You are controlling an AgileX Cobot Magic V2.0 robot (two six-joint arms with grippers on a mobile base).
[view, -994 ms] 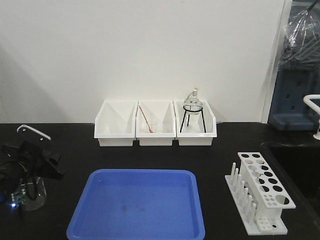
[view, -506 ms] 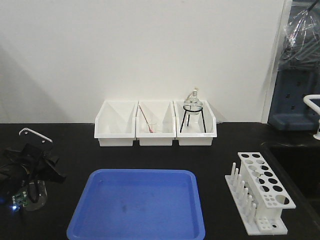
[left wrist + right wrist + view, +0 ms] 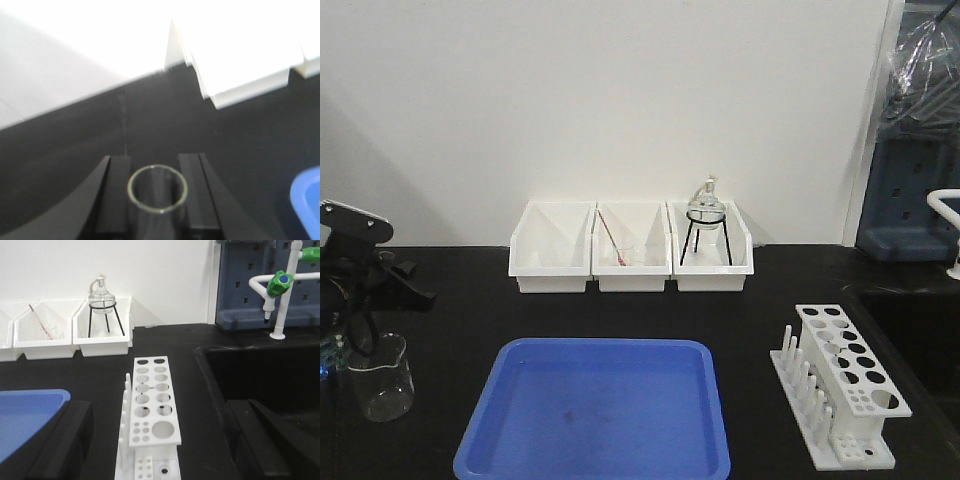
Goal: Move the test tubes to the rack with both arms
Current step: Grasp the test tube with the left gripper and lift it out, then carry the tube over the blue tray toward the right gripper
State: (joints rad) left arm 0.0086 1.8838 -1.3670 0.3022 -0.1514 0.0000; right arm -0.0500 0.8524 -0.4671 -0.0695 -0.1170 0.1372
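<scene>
My left gripper (image 3: 156, 172) is shut on a clear glass test tube (image 3: 157, 189), whose round open rim shows between the two black fingers. In the front view the left arm (image 3: 360, 265) is raised at the far left edge, above a beaker (image 3: 382, 378); the tube itself is not clear there. The white rack (image 3: 845, 390) stands at the right, with no tube in its holes. In the right wrist view the rack (image 3: 152, 400) lies straight ahead between the wide-open fingers of my right gripper (image 3: 157, 412), which is empty. The right arm is out of the front view.
A blue tray (image 3: 595, 410) sits front centre. Three white bins (image 3: 632, 270) line the back wall; one holds a pink rod (image 3: 608, 232), another a flask on a black tripod (image 3: 705, 225). A dark sink (image 3: 270, 375) and a green tap (image 3: 277, 282) lie right of the rack.
My left arm has risen up and back from low over the beaker. The beaker now stands uncovered below it. Nothing else has moved.
</scene>
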